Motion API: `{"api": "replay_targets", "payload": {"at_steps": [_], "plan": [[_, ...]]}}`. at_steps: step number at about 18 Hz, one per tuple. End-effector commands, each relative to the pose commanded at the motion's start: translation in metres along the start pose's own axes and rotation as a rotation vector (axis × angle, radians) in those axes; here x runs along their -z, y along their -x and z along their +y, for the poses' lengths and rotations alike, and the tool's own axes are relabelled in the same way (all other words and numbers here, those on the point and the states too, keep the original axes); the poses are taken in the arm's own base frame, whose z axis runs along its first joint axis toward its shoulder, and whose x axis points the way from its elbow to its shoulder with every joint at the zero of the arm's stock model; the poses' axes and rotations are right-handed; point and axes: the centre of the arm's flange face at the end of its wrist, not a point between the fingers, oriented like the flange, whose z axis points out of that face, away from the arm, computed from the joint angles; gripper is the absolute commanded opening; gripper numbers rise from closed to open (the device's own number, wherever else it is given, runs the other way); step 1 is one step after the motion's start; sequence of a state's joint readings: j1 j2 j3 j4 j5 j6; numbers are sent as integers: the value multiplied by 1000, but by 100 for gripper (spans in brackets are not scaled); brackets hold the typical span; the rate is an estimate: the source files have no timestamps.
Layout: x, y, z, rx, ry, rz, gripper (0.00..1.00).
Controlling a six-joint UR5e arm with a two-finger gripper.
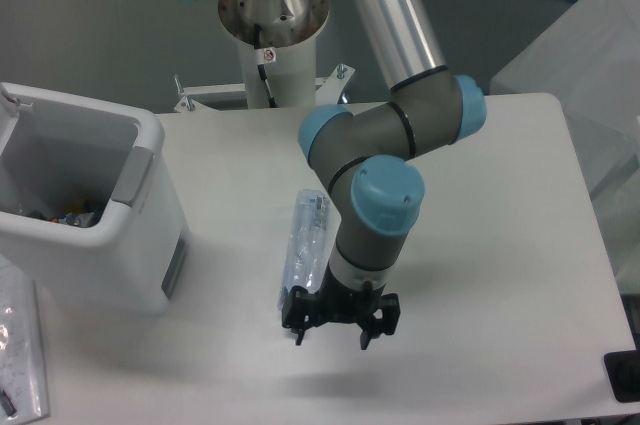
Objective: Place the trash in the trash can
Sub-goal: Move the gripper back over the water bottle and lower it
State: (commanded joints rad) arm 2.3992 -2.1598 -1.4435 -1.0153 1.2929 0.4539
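The gripper hangs spread and empty beside the bottle, which looks light, slick and crushable, best pinched mid-body.

No words or numbers can be read. A small white sticker with a red mark sits on the robot's base, but it is too tiny to read.

the clear bluish bottle lies flat near the table's middle, lengthwise near to far, its near end hidden. the white boxy trash can stands upright, left, open, with small scraps in its grey inside
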Motion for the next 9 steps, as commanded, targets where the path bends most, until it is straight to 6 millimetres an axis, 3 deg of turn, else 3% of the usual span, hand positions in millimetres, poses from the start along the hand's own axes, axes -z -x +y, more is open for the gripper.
{"api": "replay_targets", "payload": {"at_steps": [5,9], "plan": [[-47,-19,2,-63,140,-77,100],[-62,-24,1,-75,168,-82,100]]}}
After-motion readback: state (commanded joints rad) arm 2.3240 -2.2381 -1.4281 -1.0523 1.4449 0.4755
